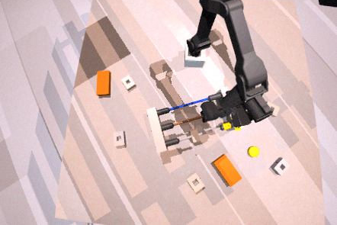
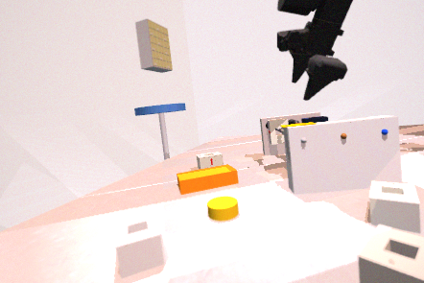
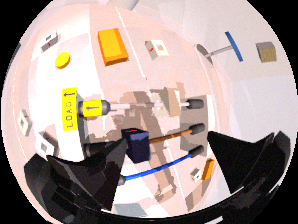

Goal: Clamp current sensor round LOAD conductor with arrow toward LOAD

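Sensor sits at the LOAD conductor, arrow direction and long axis unclear; tool released.

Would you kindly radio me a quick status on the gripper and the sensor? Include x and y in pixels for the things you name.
Gripper [image 2: 301, 90] [image 3: 169, 139] open, empty. Beige sensor [image 3: 171, 101] on white LOAD conductor [image 3: 120, 107]; latch unconfirmed. Dark-blue block [image 3: 138, 145] on neighbouring brown conductor [image 3: 170, 136].
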Robot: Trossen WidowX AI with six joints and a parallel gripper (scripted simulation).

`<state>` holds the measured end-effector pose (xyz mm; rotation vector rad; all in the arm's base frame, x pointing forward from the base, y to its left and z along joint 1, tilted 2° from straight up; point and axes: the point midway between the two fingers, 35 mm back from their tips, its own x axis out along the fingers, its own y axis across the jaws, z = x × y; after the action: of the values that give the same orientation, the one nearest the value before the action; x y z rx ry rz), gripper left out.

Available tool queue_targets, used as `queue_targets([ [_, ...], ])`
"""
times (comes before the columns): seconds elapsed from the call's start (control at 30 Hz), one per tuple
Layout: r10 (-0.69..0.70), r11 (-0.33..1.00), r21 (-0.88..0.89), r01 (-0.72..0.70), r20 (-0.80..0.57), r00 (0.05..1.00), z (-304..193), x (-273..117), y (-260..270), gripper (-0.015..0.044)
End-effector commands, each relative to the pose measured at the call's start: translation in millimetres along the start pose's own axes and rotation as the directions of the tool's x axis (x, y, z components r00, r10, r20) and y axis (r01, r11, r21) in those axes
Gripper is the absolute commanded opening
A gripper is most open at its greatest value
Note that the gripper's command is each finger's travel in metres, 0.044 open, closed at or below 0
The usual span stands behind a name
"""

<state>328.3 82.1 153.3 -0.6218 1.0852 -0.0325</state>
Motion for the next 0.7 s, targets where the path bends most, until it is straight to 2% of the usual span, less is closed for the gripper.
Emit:
queue_targets([
  [0.0, -0.186, 0.724, 0.690, 0.002, 0.192, 0.964, -44.3, -15.5, 20.2, 0.0440],
  [0.07, -0.201, 0.642, 0.766, -0.036, 0.214, 0.956, -48.9, -16.9, 21.7, 0.0440],
  [0.13, -0.207, 0.616, 0.786, -0.049, 0.222, 0.953, -50.6, -17.3, 22.2, 0.0440],
  [0.47, -0.207, 0.616, 0.786, -0.049, 0.222, 0.953, -50.6, -17.3, 22.2, 0.0440],
  [0.5, -0.189, 0.668, 0.744, -0.030, 0.208, 0.960, -46.2, -17.8, 21.9, 0.0440],
  [0.67, -0.189, 0.668, 0.744, -0.030, 0.208, 0.960, -46.2, -17.8, 21.9, 0.0440],
])
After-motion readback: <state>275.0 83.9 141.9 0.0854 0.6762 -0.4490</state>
